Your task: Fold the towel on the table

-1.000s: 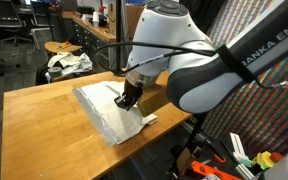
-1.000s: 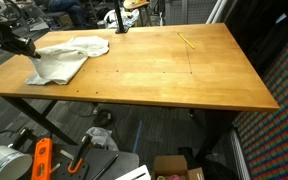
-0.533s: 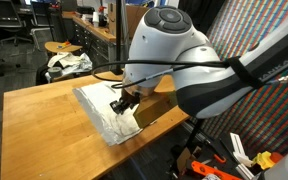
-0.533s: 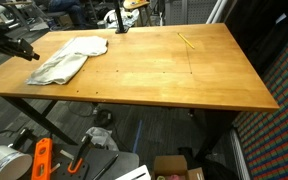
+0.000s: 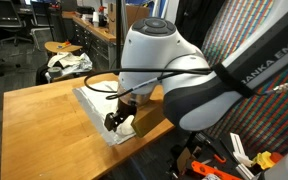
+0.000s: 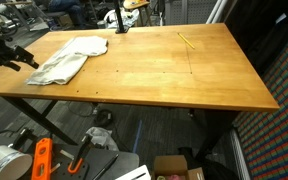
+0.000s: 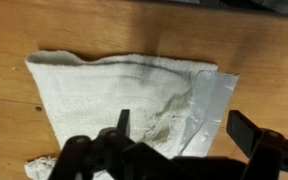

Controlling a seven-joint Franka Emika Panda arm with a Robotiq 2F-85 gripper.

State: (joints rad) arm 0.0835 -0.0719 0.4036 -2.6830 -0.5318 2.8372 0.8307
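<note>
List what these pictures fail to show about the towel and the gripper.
Exterior view: the towel is largely hidden by the arm.
Wrist view: the towel's near edge is covered by the gripper and cut off by the frame's bottom.
Exterior view: the gripper is small and dark by the left edge, so its detail is unreadable.

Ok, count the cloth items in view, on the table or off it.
2. The towel lies on the table; a white and grey fabric bundle sits beyond the table's edge. The arm may hide others.
</note>
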